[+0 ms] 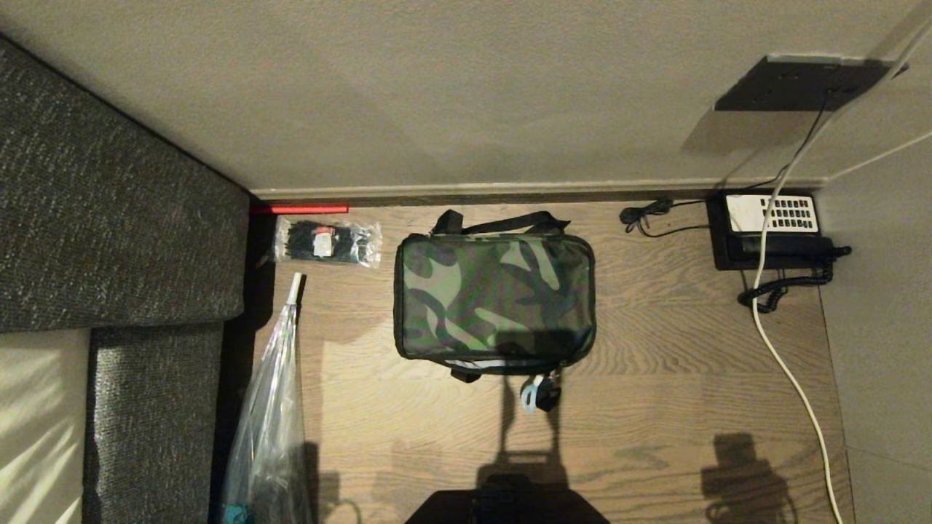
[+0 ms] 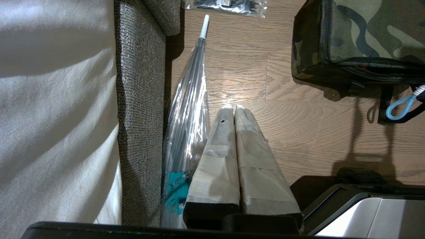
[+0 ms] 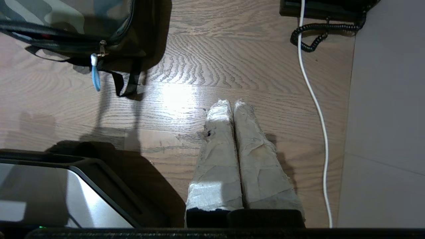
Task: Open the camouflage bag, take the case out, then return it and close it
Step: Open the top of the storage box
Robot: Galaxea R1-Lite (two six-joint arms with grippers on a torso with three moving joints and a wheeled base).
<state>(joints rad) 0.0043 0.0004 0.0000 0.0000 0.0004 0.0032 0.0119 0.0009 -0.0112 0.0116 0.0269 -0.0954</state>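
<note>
Camouflage bag [image 1: 495, 298] zipped on the floor — both hands, left [image 2: 233, 109] and right [image 3: 229, 104], closed, seemingly empty.

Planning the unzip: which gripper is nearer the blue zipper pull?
Right, by a slim margin. The right gripper and left gripper hang shut either side of the blue zipper pull, neither touching it.

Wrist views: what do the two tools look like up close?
Both match. The left tool and right tool each have two long tapered fingers wrapped in pale grey-white tape, creased and scuffed, with a small dark hole on one finger, rising from a black base. No cables or markings show.
</note>
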